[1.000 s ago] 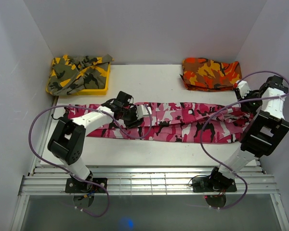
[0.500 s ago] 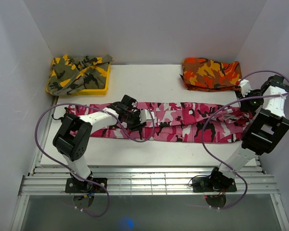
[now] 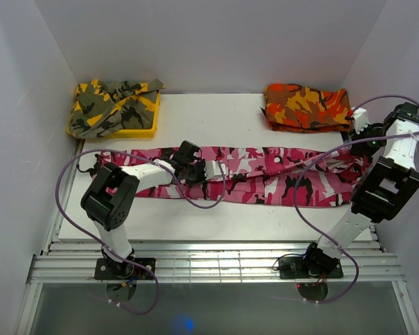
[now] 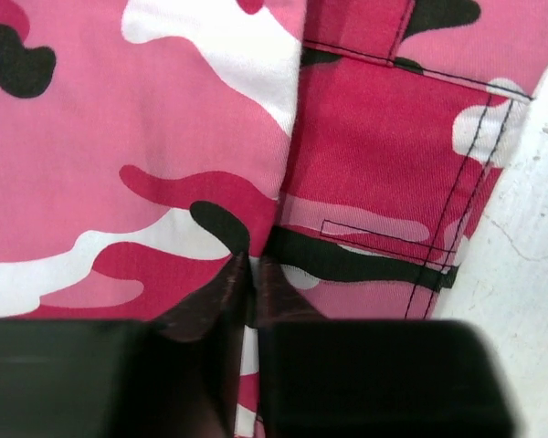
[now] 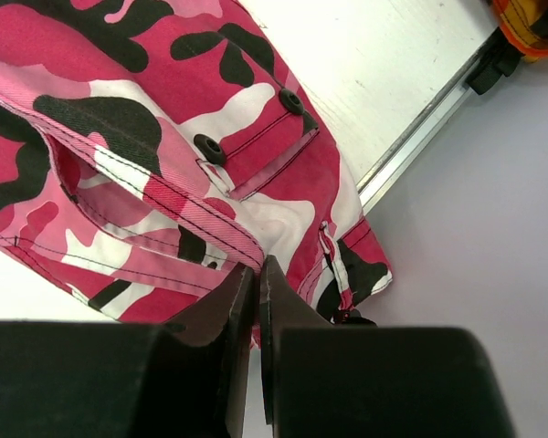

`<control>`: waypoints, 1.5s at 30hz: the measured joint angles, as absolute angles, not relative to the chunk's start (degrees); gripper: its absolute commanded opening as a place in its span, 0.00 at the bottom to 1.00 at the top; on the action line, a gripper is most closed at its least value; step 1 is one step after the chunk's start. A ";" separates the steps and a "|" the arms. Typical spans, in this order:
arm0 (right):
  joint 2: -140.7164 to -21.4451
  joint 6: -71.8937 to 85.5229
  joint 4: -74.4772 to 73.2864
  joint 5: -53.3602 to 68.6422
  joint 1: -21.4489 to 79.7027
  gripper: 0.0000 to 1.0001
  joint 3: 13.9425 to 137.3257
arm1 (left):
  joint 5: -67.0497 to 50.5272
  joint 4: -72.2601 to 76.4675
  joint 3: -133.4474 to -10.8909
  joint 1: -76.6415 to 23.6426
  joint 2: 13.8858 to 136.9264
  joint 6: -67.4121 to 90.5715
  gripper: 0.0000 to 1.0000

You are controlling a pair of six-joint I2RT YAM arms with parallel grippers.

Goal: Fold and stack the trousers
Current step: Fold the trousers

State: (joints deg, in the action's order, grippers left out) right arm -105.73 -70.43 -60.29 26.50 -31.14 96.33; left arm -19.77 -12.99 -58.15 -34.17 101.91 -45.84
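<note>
Left wrist: left gripper [image 4: 253,263] nips a trousers [image 4: 164,137] fold; right gripper [image 5: 258,266] pinches their end at the right table [image 5: 384,82] edge, likely for folding.

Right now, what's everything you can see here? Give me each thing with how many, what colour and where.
trousers: one, pink, white and black camouflage, stretched across the middle of the table
yellow-olive camouflage garment: one, bunched on the tray
tray: one, yellow, far left corner
orange-red camouflage garment: one, far right corner
table: one, white
left gripper: one, black, pinched on the trousers left of centre
right gripper: one, black, shut on the trousers' right end
</note>
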 measured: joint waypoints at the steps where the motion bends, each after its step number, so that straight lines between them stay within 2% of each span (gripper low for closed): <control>1: -105.73 -70.43 -60.38 26.55 -31.18 0.08 96.33 | -19.31 -12.53 -58.04 -34.26 101.91 -45.80 0.10; 3: -105.75 -70.48 -60.66 26.55 -31.22 0.08 96.33 | -18.79 -11.73 -57.82 -34.30 101.91 -45.98 0.04; 7: -105.75 -70.70 -61.04 26.52 -31.29 0.08 96.33 | -18.17 -11.53 -57.63 -34.30 101.56 -46.09 0.00; 21: -105.75 -70.96 -62.30 26.96 -31.77 0.08 98.70 | -17.28 -13.72 -57.78 -33.52 97.43 -46.30 0.00; 24: -105.75 -71.33 -63.24 27.44 -31.92 0.08 100.29 | -16.88 -14.92 -59.79 -32.82 96.79 -46.63 0.03; 26: -105.75 -71.44 -63.35 27.62 -31.92 0.08 100.51 | -16.78 -15.07 -60.53 -32.45 96.79 -46.78 0.00; 35: -105.84 -73.49 -65.08 28.12 -32.45 0.08 100.53 | -17.98 -16.69 -60.60 -31.90 96.38 -45.95 0.00; 41: -104.07 -78.00 -67.05 29.02 -34.48 0.08 99.57 | -18.81 -19.59 -59.88 -31.38 87.37 -46.09 0.00; 45: -97.41 -82.04 -66.13 29.21 -36.32 0.08 93.10 | -20.03 -20.73 -57.30 -31.27 79.22 -46.06 0.00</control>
